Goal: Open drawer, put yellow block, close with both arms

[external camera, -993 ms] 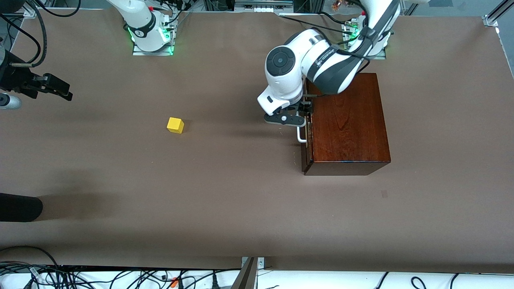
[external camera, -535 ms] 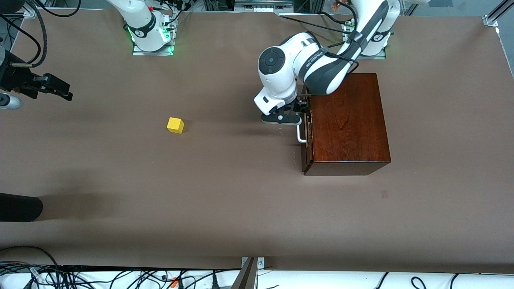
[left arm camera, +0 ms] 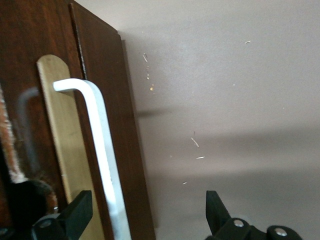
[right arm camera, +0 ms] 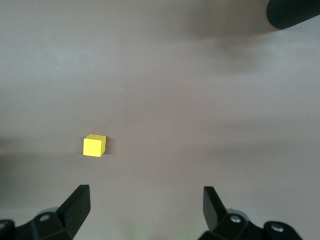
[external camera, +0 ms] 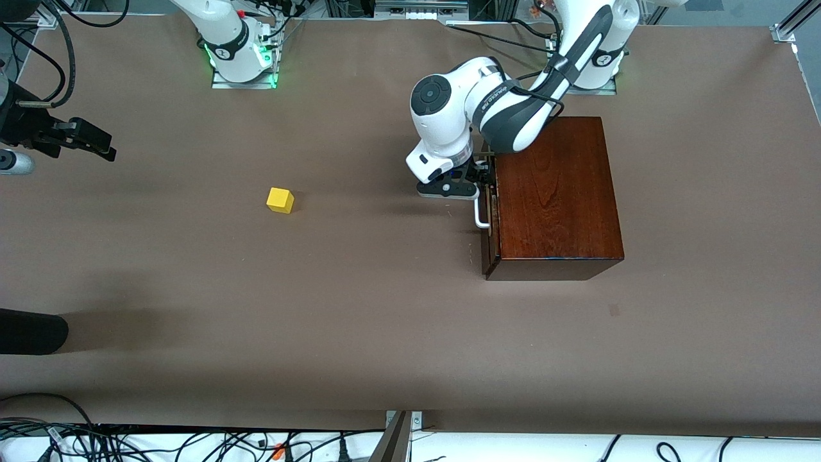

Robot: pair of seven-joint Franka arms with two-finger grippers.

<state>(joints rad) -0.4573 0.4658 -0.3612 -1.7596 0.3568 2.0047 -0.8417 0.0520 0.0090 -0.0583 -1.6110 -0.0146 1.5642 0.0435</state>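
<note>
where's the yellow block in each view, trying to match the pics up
Front view: the yellow block sits on the bare table, toward the right arm's end, well away from the wooden box.
Left wrist view: not in it; only the drawer's white handle and table show.
Right wrist view: the block lies on the table, ahead of the open right gripper.
Shared landmark: the brown table surface.

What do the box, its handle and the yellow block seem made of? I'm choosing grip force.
Wooden box: looks like glossy dark-brown varnished wood, with visible grain and sheen. Handle: smooth white bar, probably painted metal or plastic; on a pale plate. Yellow block: matte, uniformly bright yellow with crisp edges, perhaps painted wood or plastic; unclear which.
</note>
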